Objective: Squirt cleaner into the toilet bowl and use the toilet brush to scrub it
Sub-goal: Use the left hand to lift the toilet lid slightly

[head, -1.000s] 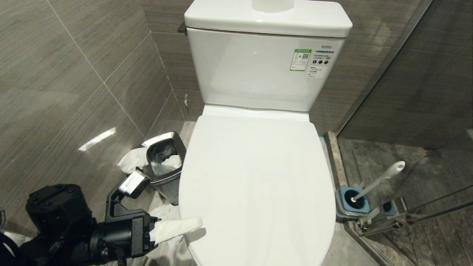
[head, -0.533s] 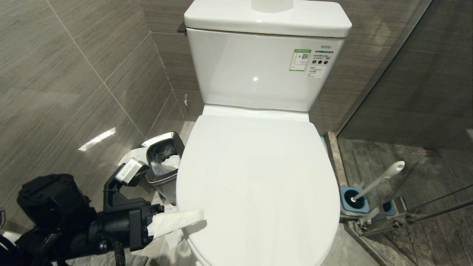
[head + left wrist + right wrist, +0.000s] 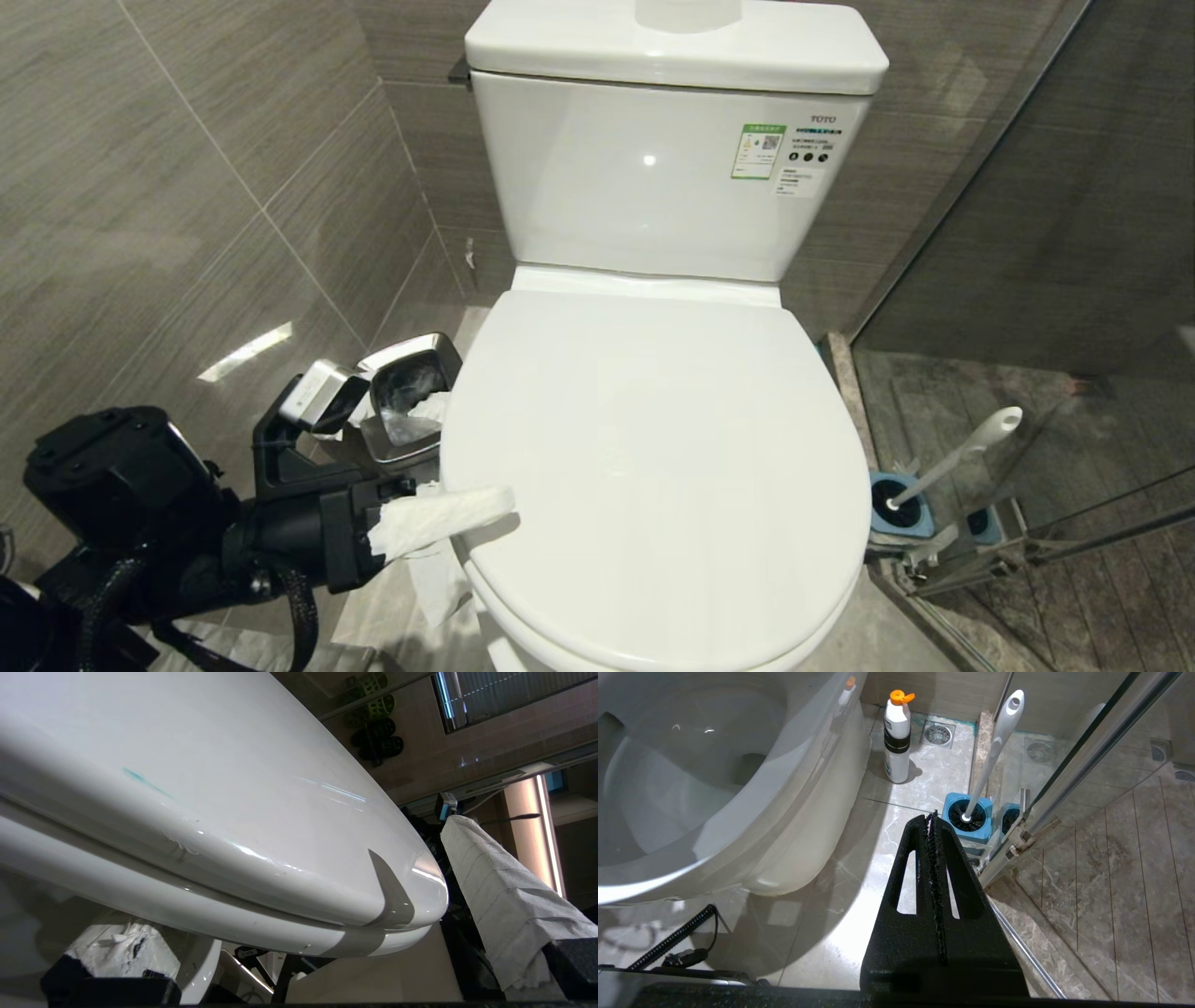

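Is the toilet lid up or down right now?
Nearly down: the lid covers the bowl, but the left gripper, open with tissue-wrapped fingers, has its near edge raised slightly.

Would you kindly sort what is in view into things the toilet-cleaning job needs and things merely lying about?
For the job:
- glossy white ceramic toilet, lid slightly raised
- long white plastic toilet brush in its blue holder
- white cleaner bottle with orange cap
- open left gripper at the lid's edge

Lying about:
- square steel waste bin
- round floor drain
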Controlling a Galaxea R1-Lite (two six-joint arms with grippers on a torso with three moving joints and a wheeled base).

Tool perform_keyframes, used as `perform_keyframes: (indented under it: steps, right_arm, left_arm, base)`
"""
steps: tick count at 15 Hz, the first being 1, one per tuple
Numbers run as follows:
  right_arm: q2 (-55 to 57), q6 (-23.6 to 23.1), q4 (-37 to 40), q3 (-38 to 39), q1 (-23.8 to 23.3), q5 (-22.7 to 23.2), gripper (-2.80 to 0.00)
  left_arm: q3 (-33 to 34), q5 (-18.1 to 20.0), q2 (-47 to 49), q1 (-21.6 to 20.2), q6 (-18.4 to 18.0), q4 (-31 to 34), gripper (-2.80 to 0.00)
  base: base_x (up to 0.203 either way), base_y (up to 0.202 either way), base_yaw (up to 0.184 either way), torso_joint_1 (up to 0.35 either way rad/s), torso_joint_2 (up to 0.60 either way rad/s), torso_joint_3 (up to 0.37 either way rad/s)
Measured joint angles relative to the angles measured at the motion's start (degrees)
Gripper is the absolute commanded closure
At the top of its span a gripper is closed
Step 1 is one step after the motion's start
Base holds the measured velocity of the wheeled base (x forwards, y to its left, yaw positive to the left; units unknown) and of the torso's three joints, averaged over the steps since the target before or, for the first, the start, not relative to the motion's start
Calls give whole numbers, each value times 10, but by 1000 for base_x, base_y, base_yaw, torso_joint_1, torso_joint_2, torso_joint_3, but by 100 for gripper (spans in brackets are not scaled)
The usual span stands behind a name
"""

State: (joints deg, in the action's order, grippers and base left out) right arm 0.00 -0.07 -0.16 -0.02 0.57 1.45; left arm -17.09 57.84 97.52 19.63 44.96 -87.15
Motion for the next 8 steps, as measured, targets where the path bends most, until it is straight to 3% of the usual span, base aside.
perform_keyframes:
  steps: [8]
  right_arm:
    - [0, 0, 0, 0, 0, 0, 0]
  left_arm:
    - [-57, -6, -16, -5, 59, -1, -280]
  base:
    - [0, 0, 0, 0, 0, 0]
